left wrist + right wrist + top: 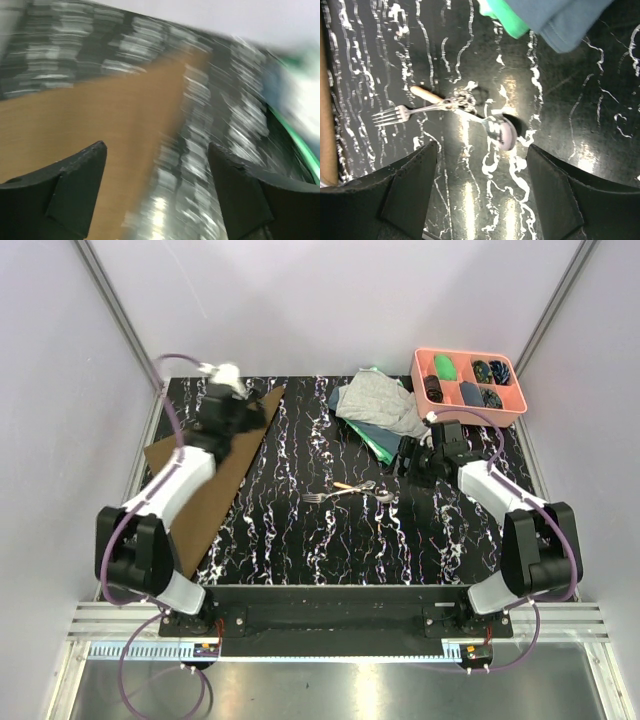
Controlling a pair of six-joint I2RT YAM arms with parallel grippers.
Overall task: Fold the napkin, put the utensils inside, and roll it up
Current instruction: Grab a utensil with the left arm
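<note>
Top external view: folded brown napkin (pixel 215 480) lies left on the worktop (pixel 300 545), utensils (pixel 358 491) crossed at centre. Left tool (pixel 250 405) and right tool (pixel 410 462) gape, holding nothing; a clumsy pinch could scatter the utensils.

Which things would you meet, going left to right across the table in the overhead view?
Brown napkin → fork → spoon → pink tray. The cloth pile overlaps others sideways, so it is left out.
</note>
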